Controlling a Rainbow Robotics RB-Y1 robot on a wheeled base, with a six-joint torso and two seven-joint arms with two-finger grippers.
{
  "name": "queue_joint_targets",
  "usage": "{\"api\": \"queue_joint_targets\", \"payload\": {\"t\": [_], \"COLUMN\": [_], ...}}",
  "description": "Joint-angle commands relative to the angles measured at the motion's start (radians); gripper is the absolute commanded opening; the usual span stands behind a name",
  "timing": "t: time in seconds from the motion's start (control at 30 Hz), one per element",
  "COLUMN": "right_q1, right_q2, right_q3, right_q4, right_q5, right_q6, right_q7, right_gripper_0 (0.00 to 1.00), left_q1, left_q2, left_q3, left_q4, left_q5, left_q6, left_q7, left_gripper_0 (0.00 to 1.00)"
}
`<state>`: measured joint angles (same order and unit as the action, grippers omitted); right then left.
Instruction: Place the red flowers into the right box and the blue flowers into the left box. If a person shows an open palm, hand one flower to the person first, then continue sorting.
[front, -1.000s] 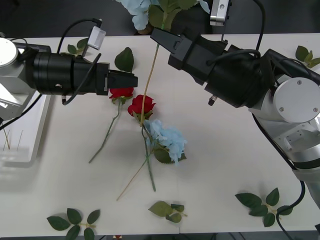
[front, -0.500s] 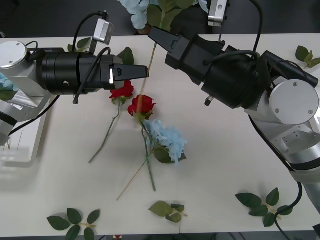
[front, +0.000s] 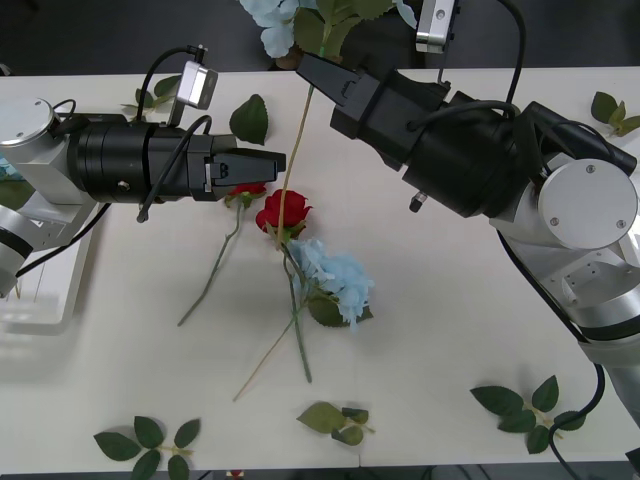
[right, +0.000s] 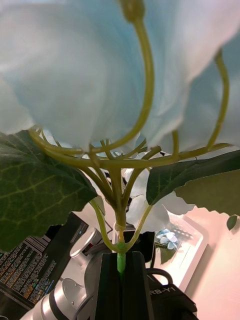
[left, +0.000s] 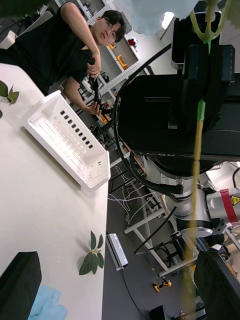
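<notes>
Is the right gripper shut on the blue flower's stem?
Yes, the right gripper has its black fingers closed on the green stem of the blue flower.

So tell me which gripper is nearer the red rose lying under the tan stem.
Left. The left gripper hovers just above and left of the rose. The right gripper is farther back, shut on the blue flower's stem.

My right tool has matt black fingers pinching a smooth plastic stem; the blue hydrangea above it looks like soft cloth. My arms show glossy black housings and brushed silver metal. The surface is smooth matt white, the left box white plastic.
</notes>
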<state>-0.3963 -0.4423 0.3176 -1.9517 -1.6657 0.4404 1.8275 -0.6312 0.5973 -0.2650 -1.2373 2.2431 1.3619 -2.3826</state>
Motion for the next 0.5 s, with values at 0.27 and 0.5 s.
{"api": "queue_joint_targets", "payload": {"t": [0.27, 0.5], "right_q1": [-0.036, -0.036], "right_q2": [0.027, 0.027], "right_q3": [0.009, 0.009], "right_q4": [-0.013, -0.013], "right_q5": [-0.009, -0.009], "right_q6": [-0.009, -0.011], "right_q7": [-0.022, -0.022], "right_gripper_0": [0.00, 0.00], "left_q1": [-0.039, -0.041], "left_q2": [-0.010, -0.017], "left_q3": [-0.099, -0.177], "left_q4": [-0.082, -0.139], "left_q5": [0.107, 0.108], "left_q6": [-0.087, -0.205], "left_q7": [-0.015, -0.018], "left_gripper_0": [0.88, 0.89]}}
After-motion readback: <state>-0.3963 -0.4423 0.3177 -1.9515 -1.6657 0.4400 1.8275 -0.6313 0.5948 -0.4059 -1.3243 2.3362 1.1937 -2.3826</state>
